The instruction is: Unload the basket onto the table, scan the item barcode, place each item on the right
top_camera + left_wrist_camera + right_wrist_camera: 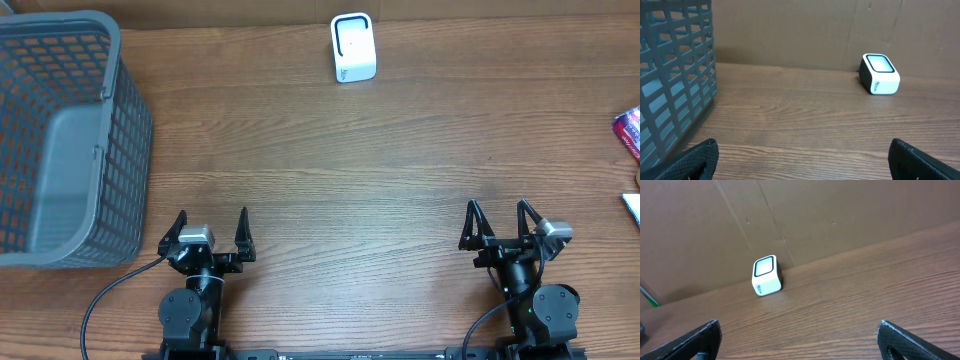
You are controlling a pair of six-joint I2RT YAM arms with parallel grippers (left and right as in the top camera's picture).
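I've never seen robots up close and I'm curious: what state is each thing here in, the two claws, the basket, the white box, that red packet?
Left gripper: open, empty.
Right gripper: open, empty.
Grey basket: upright, nothing visible inside.
White scanner: standing upright, nothing held to it.
Red packet: lying at the picture's right edge, mostly out of frame, untouched.

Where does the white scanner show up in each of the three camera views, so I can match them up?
Overhead: scanner at top centre, near the table's far edge.
Left wrist: scanner right of centre, upper half, near the cardboard wall.
Right wrist: scanner left of centre, mid-height, near the same wall.
Shared landmark: the wooden table; the basket appears only in the overhead and left wrist views.
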